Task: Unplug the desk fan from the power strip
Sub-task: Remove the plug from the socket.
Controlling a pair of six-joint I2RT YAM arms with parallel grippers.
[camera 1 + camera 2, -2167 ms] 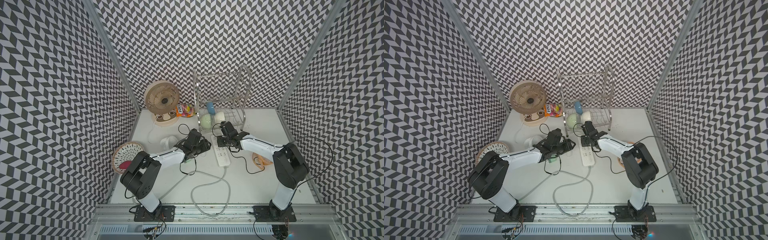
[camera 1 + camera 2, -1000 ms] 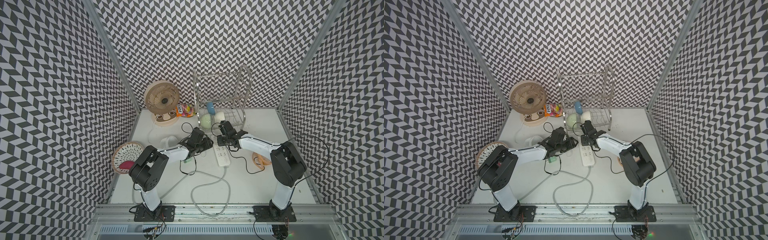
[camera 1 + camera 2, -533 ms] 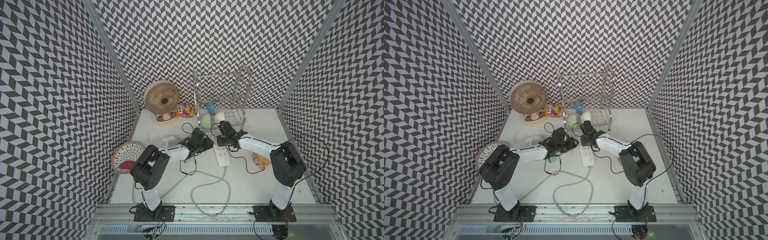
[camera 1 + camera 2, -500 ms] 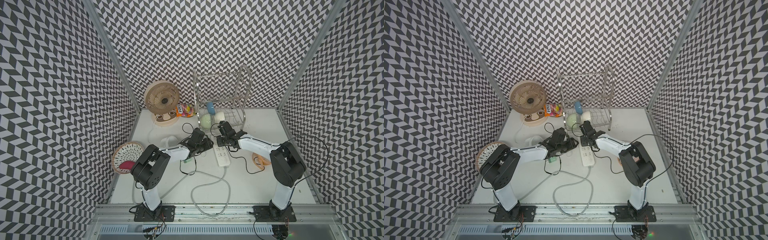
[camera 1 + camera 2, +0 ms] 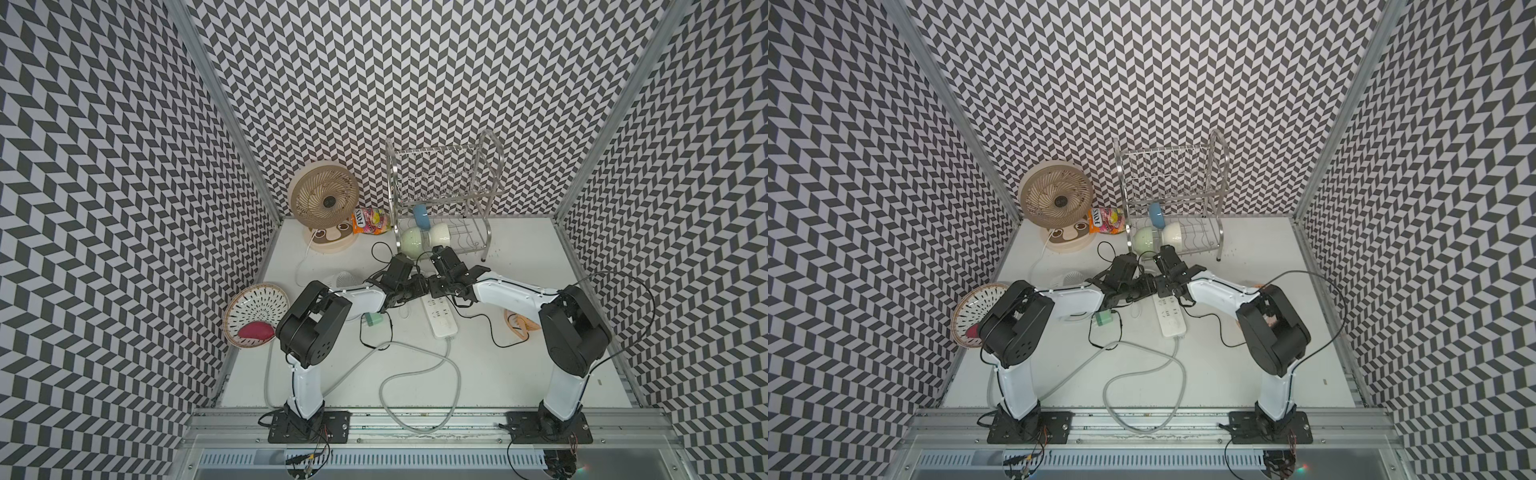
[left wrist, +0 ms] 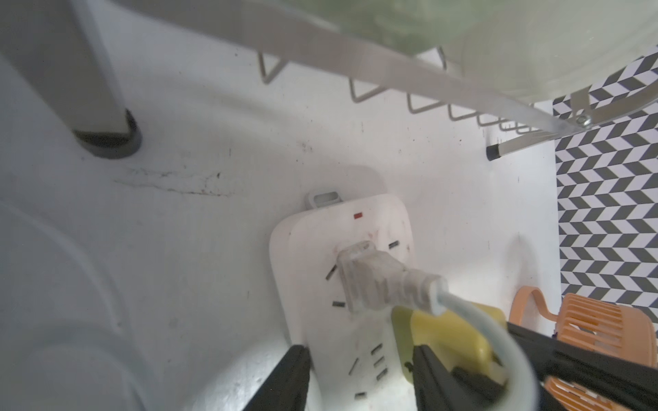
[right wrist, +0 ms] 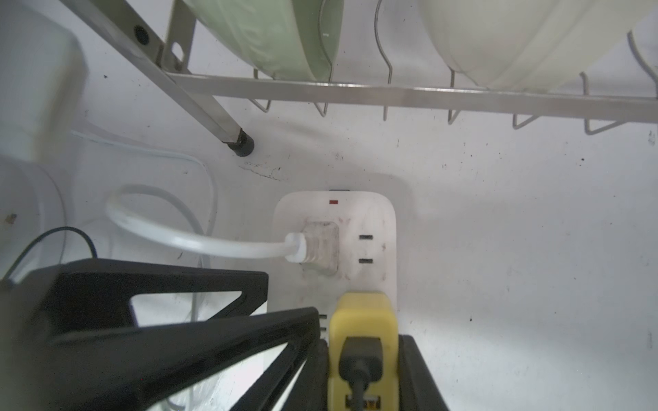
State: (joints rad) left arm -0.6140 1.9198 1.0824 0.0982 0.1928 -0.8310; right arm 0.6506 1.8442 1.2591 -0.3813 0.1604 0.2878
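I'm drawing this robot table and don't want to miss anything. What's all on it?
power strip: 1, white, mid-table
white plug: 1, in the strip's end socket
yellow plug: 1, next to it
grey cord: 1, looping to the front
desk fan: 1, beige, back left
snack packet: 1, colourful, beside the fan
dish rack: 1, steel, back
green bowl: 1, in the rack
cream bowl: 1, in the rack
blue dish: 1, in the rack
basket: 1, woven, left edge
adapter: 1, mint green, left of the strip
handheld fan: 1, orange, right of the strip
left gripper: 1, black, jaws apart at the strip
right gripper: 1, black, shut on the yellow plug
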